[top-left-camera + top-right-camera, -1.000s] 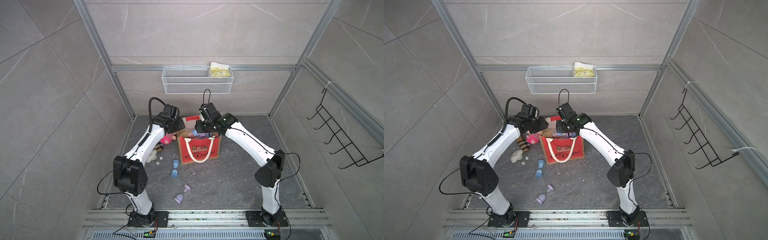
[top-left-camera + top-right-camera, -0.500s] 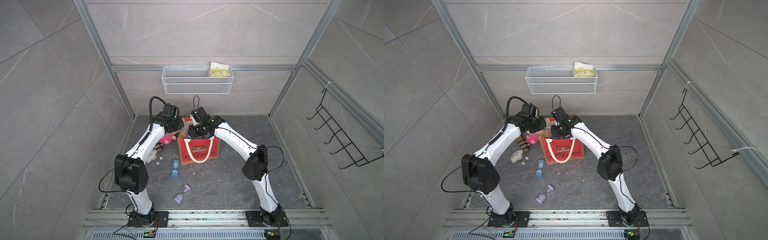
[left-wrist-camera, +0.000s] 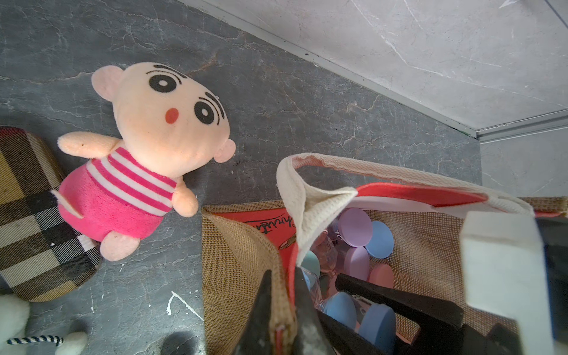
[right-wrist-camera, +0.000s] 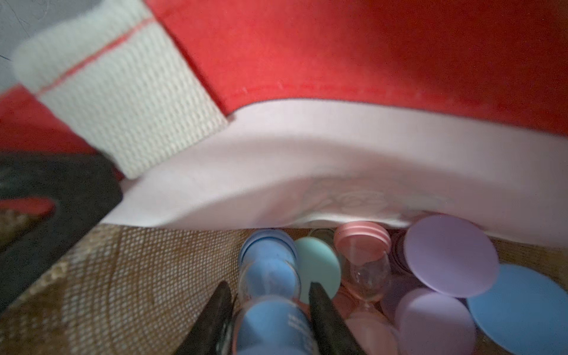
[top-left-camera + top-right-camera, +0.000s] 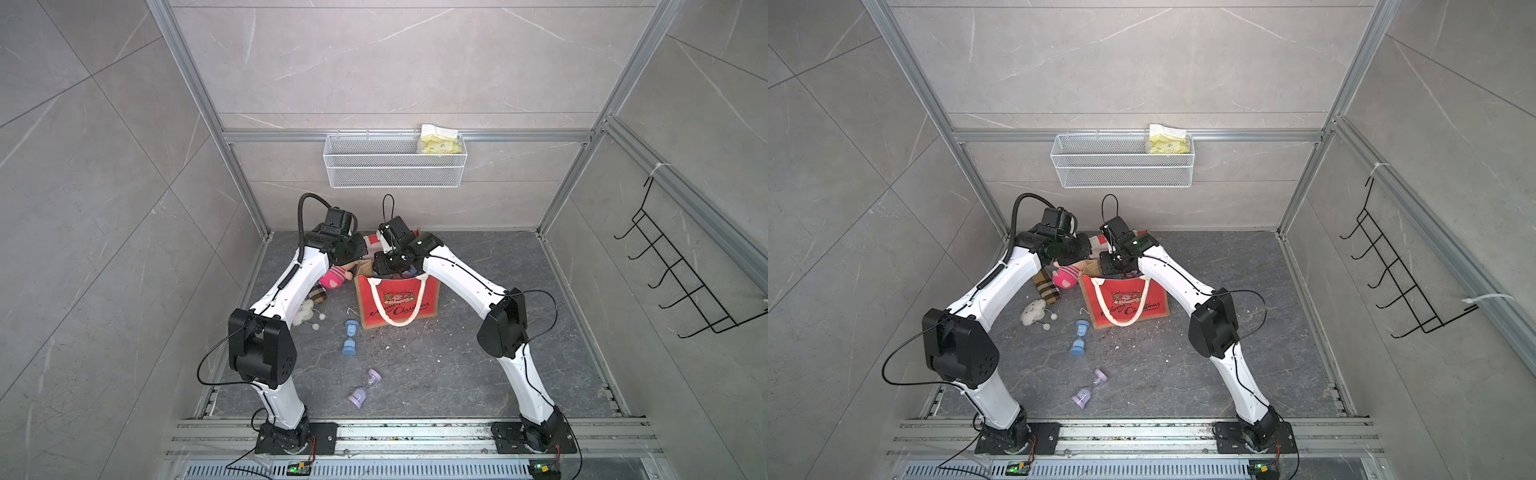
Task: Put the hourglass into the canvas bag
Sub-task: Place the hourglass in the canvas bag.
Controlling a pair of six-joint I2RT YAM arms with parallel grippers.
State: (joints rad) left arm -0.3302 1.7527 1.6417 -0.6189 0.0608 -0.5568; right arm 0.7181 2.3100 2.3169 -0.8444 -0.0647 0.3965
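Room: grey marbled tile walls on three sides, set in an aluminium frame. A white wire basket hangs on the back wall with a yellow packet at one end, and a black hook rack hangs on the wall by the right arm.
Surface: a dark grey stone-look slab, sprinkled with pale crumbs in front of the bag.
Canvas bag: the canvas bag stands upright toward the back of the surface, between the two arms. Its red printed front faces the arm bases and a white handle droops over that front.
Left tool: the left tool is pressed together on the rim of the bag's burlap side wall, with the cloth pinched between its two fingers.
Right tool: the right tool is down inside the bag's mouth, its dark fingers clamped on either side of a blue hourglass.
Blue hourglass: inside the bag, gripped between the right tool's fingers and lying along them, its far cap close to the white lining.
Bag contents: other hourglasses in purple, pink, teal and blue are piled just beside and beyond the gripped one.
Loose pieces: a light-blue hourglass lies near the bag's front corner on the left arm's side. A purple hourglass lies closer to the arm bases. Both are well apart from either tool.
Toys: a plush doll in pink stripes lies face up just beside the burlap side. A plaid case sits next to it, and a white plush toy lies farther out.
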